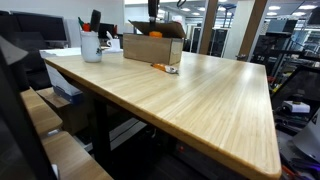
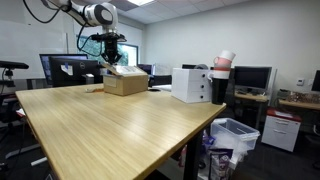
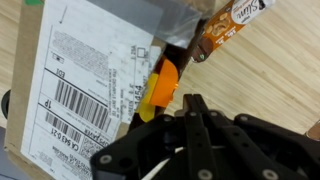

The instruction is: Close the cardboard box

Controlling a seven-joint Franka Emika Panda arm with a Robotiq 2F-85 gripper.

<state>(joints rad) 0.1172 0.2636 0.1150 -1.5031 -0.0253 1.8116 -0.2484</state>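
Cardboard box [image 1: 152,47]: brown corrugated, low and wide, at the far end of the table, top not yet shut
Table [image 1: 200,110]: long, pale wood, nothing on its near half
Snack wrapper [image 1: 165,68]: orange and glossy, flat on the wood just beside the near side of the box
White cup [image 1: 91,46]: holds pens, stands left of the box and apart from it
Flaps: in an exterior view at least one stands up at the far side; the wrist view shows a panel with a shipping label [image 3: 85,90] lying across part of the opening
Orange object [image 3: 160,90]: rounded, inside the box, showing in the gap beside the labelled panel
Gripper [image 3: 192,100]: over the opening, fingers drawn fully together with nothing between them; whether it touches a flap cannot be told
Handling, judged: light; panels stiff, giving only along the creases; likely to slide on the smooth wood under a sideways push; corrugate dents under a hard point
Where to take hold, judged: no pinch needed; set the closed fingertips on the outer face of an upright flap near its free edge and press inward and down
White case [image 2: 190,85]: at the right edge of the table, well apart from the box
Far background: monitors and office desks
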